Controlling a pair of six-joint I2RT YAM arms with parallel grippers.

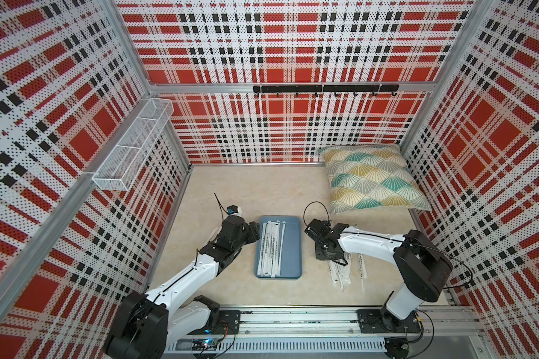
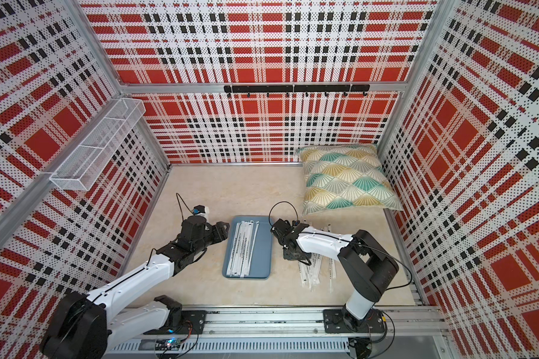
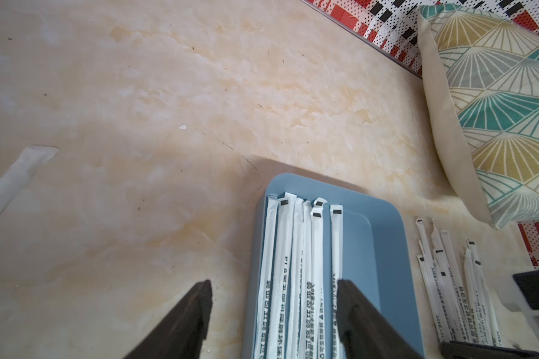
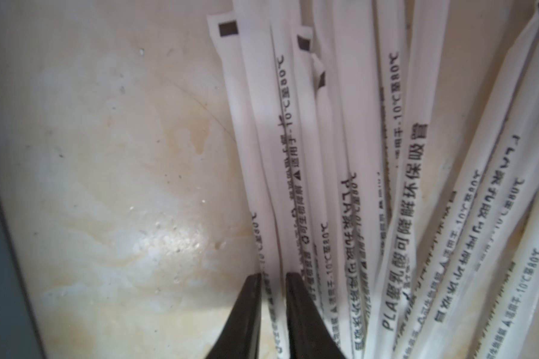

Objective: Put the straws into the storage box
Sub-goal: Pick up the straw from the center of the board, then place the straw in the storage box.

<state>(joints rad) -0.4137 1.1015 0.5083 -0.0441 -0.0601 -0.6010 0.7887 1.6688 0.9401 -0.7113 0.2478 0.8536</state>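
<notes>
You have both top views looking steeply down from high above the base rail (image 1: 293,323), side by side and facing the back wall (image 1: 293,46), so they share nearly the whole table (image 1: 262,192). Your left wrist camera looks out past the left gripper (image 3: 274,283), fairly near, over the storage box (image 3: 386,248) toward the pillow (image 3: 495,108). Your right wrist camera peers past the right gripper (image 4: 274,275), very close on the straws (image 4: 411,186) beside the box, which the left wrist view also catches
</notes>
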